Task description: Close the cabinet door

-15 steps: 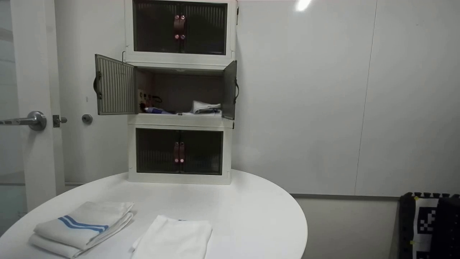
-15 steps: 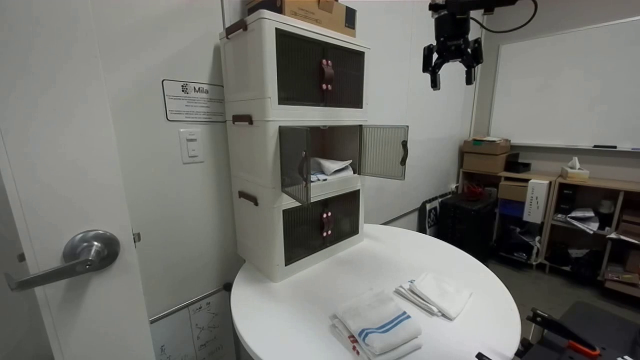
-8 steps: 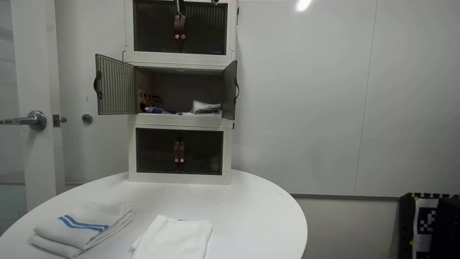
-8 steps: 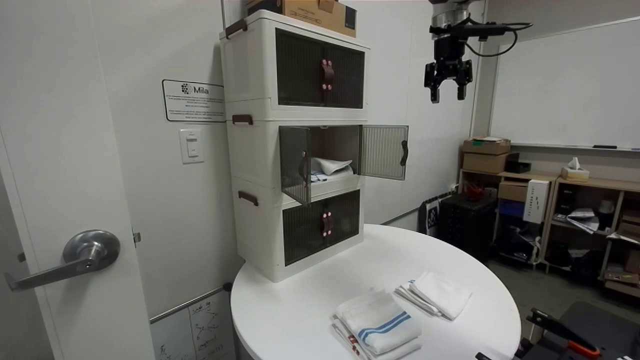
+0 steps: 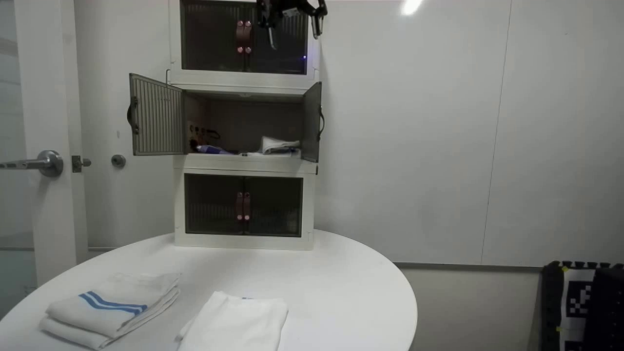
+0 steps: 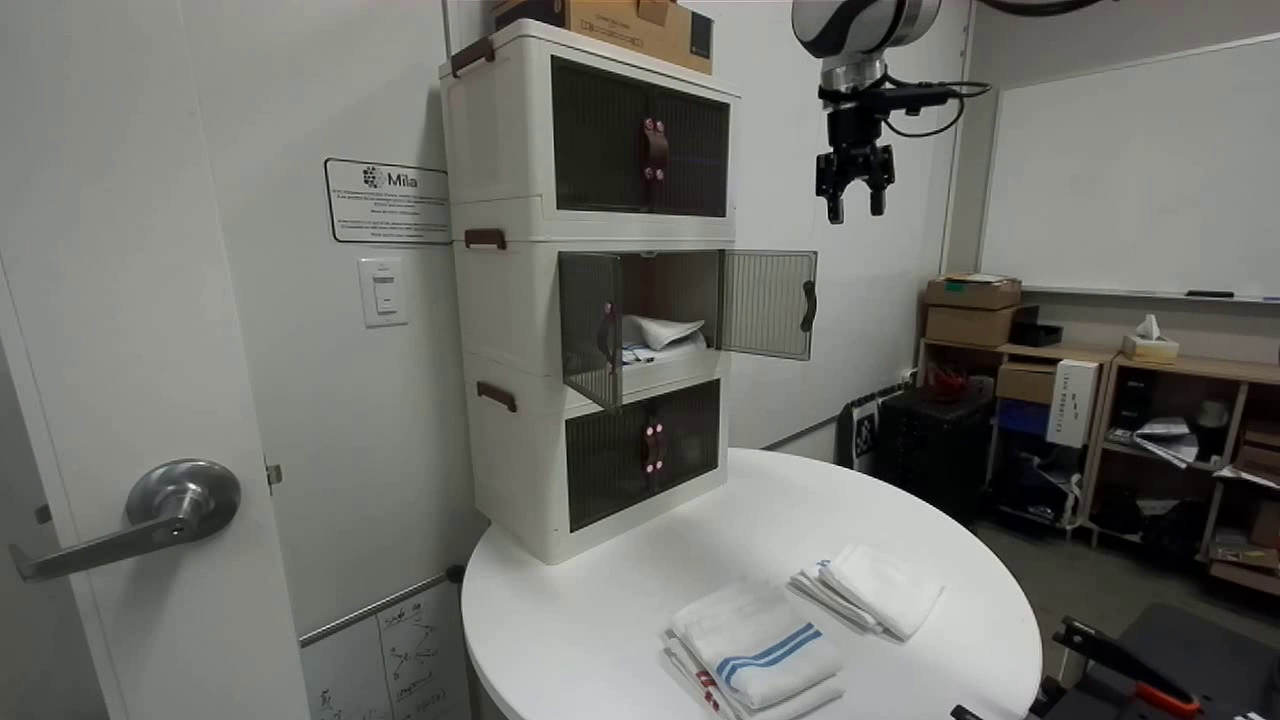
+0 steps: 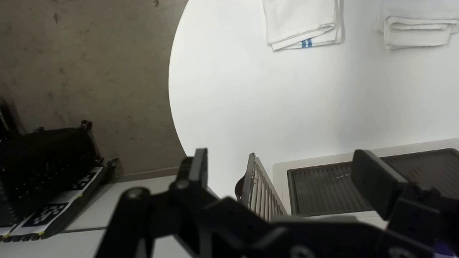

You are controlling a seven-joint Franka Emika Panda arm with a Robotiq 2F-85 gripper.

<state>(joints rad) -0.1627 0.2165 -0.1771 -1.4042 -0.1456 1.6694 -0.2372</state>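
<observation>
A white stacked cabinet (image 5: 246, 163) (image 6: 510, 300) has both doors of its middle section standing open. One ribbed door with a dark handle (image 5: 158, 117) (image 6: 590, 330) swings out on the left in both exterior views. The opposite door (image 5: 312, 122) (image 6: 768, 303) stands open on the right. It also shows in the wrist view (image 7: 263, 190), below and between my fingers in the picture. My gripper (image 5: 295, 41) (image 6: 857, 212) (image 7: 281, 154) is open and empty, higher than the open doors and apart from them. Folded cloth (image 5: 278, 145) (image 6: 660, 335) lies inside the middle section.
The cabinet stands on a round white table (image 5: 351, 273) (image 6: 600, 620) near the wall. Folded towels (image 5: 109, 307) (image 5: 239, 321) lie on the table. A cardboard box (image 6: 640, 35) sits on the cabinet top. A room door (image 6: 130, 350) stands on the left.
My gripper has come down into view in front of the top section. It has moved down and left, closer to the cabinet, in an exterior view. The cabinet doors have not moved.
</observation>
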